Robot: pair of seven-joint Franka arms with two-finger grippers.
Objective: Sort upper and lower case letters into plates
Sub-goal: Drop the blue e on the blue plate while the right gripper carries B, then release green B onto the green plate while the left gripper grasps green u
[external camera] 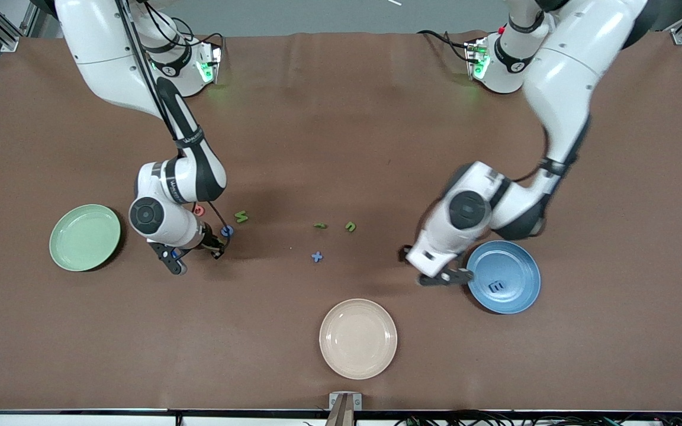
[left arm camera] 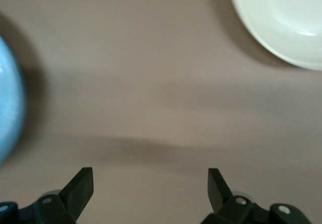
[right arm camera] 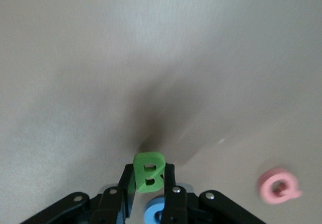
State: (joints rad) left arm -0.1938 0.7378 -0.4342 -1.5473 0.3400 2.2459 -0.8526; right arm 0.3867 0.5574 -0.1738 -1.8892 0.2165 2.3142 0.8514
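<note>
My right gripper (right arm camera: 149,179) is shut on a green letter B (right arm camera: 149,171), held just above the table. A blue letter (right arm camera: 154,212) lies under its fingers and a pinkish red Q (right arm camera: 278,185) lies close by. In the front view this gripper (external camera: 218,246) is beside the blue letter (external camera: 227,231), the pinkish red letter (external camera: 199,209) and a green letter (external camera: 241,217). The pale green plate (external camera: 84,237) is empty. My left gripper (external camera: 436,275) is open and empty over bare table beside the blue plate (external camera: 504,276), which holds a blue letter (external camera: 496,287).
Two green letters (external camera: 319,225) (external camera: 350,226) and a blue cross-shaped letter (external camera: 317,257) lie mid-table. A cream-beige plate (external camera: 357,338) stands near the front edge; its rim (left arm camera: 287,27) shows in the left wrist view, as does the blue plate's rim (left arm camera: 7,108).
</note>
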